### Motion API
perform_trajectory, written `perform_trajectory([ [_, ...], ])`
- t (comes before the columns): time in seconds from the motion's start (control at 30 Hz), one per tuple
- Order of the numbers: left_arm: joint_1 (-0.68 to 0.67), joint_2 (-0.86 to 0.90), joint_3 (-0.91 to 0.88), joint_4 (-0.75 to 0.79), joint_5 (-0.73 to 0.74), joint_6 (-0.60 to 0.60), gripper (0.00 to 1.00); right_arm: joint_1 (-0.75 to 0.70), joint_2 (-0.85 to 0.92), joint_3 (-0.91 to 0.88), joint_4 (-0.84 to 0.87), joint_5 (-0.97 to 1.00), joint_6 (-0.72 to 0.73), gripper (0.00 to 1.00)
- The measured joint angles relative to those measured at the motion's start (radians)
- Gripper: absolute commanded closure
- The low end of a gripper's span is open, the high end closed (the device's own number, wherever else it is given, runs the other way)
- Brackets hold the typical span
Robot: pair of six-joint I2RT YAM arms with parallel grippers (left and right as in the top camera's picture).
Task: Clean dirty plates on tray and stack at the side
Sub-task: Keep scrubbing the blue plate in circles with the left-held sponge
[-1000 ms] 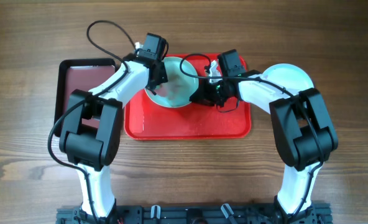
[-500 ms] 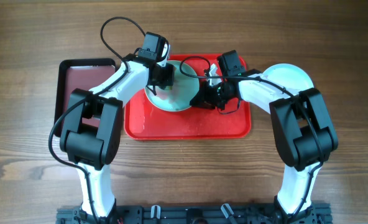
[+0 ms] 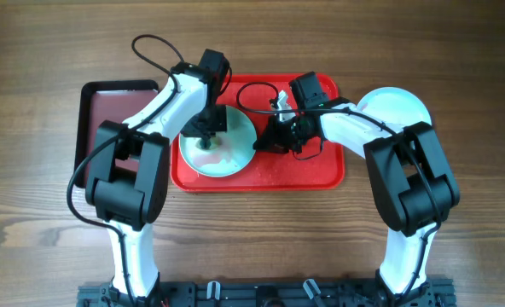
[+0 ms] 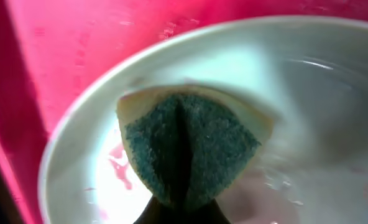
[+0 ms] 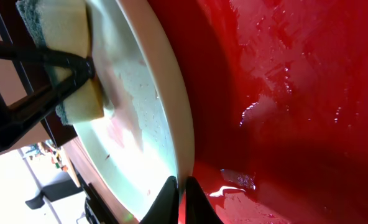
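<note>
Left gripper [image 3: 203,135] is clamped on a green sponge [image 4: 187,152], pressing it onto a pale plate [image 3: 231,153] smeared with red. Right gripper [image 5: 179,193] pinches that plate's rim. The plate is on the red tray [image 3: 308,170]; another plate [image 3: 402,107] lies just beside the tray.

Inspector: Casings?
Technician: Left white-shelled arm [image 3: 160,109] and right white-shelled arm [image 3: 352,128], each with boxy black joint housings [image 3: 124,175].
Inspector: Wiring?
Technician: Thin black looped cables [image 3: 153,37] at both wrists — exposed, unsleeved.
</note>
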Motion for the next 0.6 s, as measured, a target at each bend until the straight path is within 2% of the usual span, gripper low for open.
perform_trajectory([
  [0.17, 0.003, 0.003, 0.014, -0.055, 0.05, 0.009, 0.96, 0.0, 0.0, 0.0, -0.003, 0.0, -0.006, 0.96],
  [0.3, 0.043, 0.005, 0.016, -0.183, -0.019, -0.069, 0.96, 0.002, 0.0, 0.0, 0.001, 0.0, -0.013, 0.96],
  [0.43, 0.092, 0.009, 0.016, -0.204, -0.068, -0.128, 0.96, 0.01, 0.0, -0.002, 0.04, 0.014, -0.003, 0.96],
  [0.6, 0.089, 0.011, 0.016, -0.202, -0.07, -0.155, 0.96, 0.015, 0.0, -0.002, 0.132, 0.081, 0.053, 0.96],
])
